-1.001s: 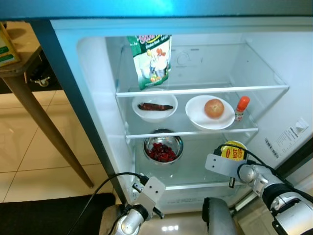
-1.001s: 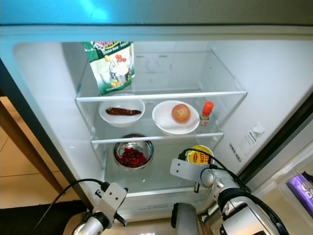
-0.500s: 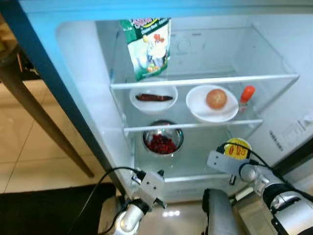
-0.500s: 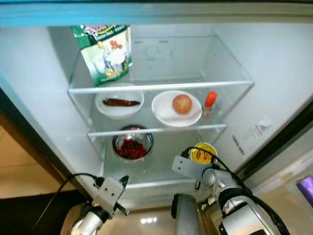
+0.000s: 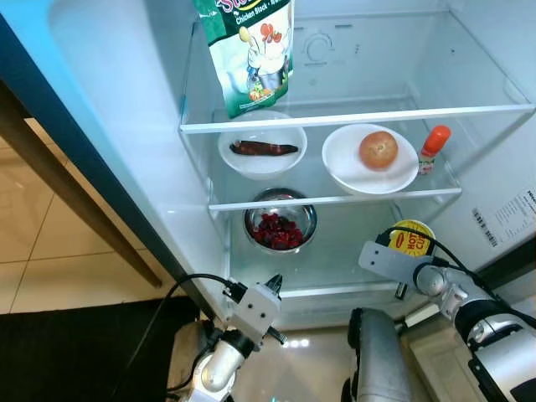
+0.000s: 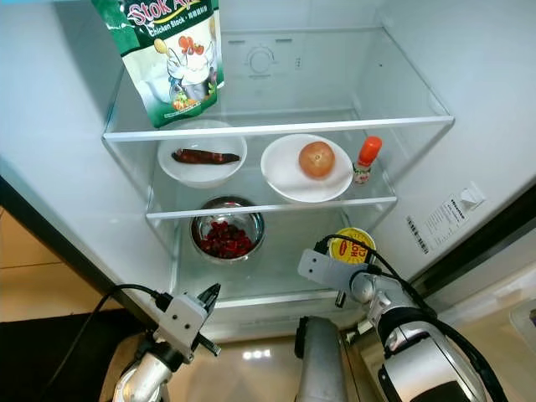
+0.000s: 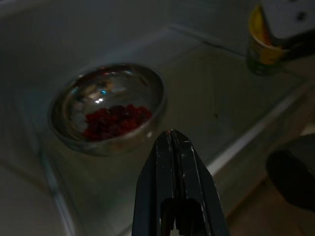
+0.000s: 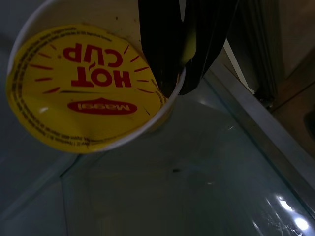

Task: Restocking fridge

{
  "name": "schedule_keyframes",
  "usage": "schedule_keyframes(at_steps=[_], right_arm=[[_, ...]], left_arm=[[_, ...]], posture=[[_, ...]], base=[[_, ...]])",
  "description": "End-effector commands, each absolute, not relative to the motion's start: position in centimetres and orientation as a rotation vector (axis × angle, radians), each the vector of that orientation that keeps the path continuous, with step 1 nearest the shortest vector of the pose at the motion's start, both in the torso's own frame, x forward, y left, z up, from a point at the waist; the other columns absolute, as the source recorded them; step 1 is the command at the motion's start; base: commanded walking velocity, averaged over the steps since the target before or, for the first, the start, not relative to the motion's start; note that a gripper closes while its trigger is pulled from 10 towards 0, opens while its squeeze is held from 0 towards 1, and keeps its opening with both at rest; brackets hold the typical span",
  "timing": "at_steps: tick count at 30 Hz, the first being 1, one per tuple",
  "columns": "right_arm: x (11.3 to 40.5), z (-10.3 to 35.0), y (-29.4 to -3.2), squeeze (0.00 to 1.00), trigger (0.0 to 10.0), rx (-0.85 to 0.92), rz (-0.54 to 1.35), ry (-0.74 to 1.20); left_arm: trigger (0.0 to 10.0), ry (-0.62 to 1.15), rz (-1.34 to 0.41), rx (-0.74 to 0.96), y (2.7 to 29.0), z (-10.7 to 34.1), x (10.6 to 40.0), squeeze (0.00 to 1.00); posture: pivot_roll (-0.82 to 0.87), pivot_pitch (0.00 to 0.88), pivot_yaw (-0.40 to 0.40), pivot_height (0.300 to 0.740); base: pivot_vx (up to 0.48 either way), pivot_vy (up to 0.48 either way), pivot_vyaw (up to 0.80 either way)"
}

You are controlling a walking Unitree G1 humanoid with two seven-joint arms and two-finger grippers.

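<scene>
Open white fridge (image 6: pixel 469 100), glass shelves. Right gripper (image 8: pixel 178 88) is clamped on the rim of a yellow-lidded paper noodle cup (image 8: pixel 86 88), one finger on the lid edge, the other down the outer wall; lid reads "HOT CUP" in red with a red oval logo, looks like "Maggi". Cup stands on the lowest glass shelf (image 6: pixel 276 276), at the shelf's right end, near the front edge. Left gripper (image 7: pixel 172 147) hangs low in front of the fridge, fingers pressed together, holding nothing; just past its tips sits a round steel bowl of dark red berries (image 7: pixel 110 108), on the same lowest shelf, and the cup is further off to the far side of that shelf from these tips. Middle shelf: white bowl with a dark brown sausage-like piece (image 6: pixel 202 152), white plate with a round orange-brown onion (image 6: pixel 306 167), small bottle with orange-red cap (image 6: pixel 365 159). Top shelf: green standing pouch (image 6: pixel 167 54), printed "Stok Ay...", "Chicken Stock", cartoon chicken. White sticker with barcode (image 6: pixel 444 219) on the right inner wall, text too small to read.
</scene>
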State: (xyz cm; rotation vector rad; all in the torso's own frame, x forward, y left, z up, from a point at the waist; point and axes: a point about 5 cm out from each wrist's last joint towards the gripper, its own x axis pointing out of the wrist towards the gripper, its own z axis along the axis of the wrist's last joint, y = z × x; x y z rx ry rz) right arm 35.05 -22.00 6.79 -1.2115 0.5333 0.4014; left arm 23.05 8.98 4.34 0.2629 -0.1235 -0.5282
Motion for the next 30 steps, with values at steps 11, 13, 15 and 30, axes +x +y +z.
schedule_keyframes(at_steps=[11, 13, 15, 30], right_arm=[[35.0, 6.8, -22.1, 0.0, 10.0, -1.173, 0.434, 0.564], [34.9, 6.6, -21.6, 0.0, 10.0, -1.161, 0.473, 0.564], [34.9, 6.6, -21.4, 0.0, 10.0, -1.159, 0.485, 0.563], [35.3, 7.0, -20.8, 0.98, 10.0, -1.156, 0.474, 0.521]], left_arm=[[10.0, -0.062, -0.545, 0.277, 9.2, 3.9, 21.9, 0.0], [10.0, -0.057, -0.543, 0.275, 9.1, 4.0, 21.8, 0.0], [10.0, -0.054, -0.544, 0.275, 9.0, 4.0, 21.8, 0.0], [10.0, -0.046, -0.534, 0.273, 8.9, 4.3, 21.6, 0.0]], posture=[[0.01, 0.332, -0.027, 0.415], [0.01, 0.332, -0.029, 0.415], [0.01, 0.332, -0.029, 0.415], [0.01, 0.333, -0.036, 0.415]], base=[[0.0, 0.0, 0.0], [0.0, 0.0, 0.0], [0.0, 0.0, 0.0], [0.0, 0.0, 0.0]])
